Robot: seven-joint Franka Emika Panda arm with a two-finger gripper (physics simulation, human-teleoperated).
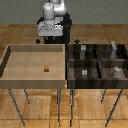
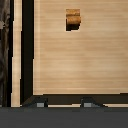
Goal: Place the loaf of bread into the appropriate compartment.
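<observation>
Loaf of bread [image 1: 46,69] [image 2: 73,18] | lies alone on the floor of the light wooden tray [image 1: 15,75], near its centre | dark compartment box [image 1: 95,75] at 3 o'clock from the tray, touching it, holding small grey-white objects [image 1: 116,71] | gripper [image 1: 51,37] at 12 o'clock above the tray's far rim, well apart from the loaf | fingers [image 2: 89,102] apart, holding nothing
</observation>
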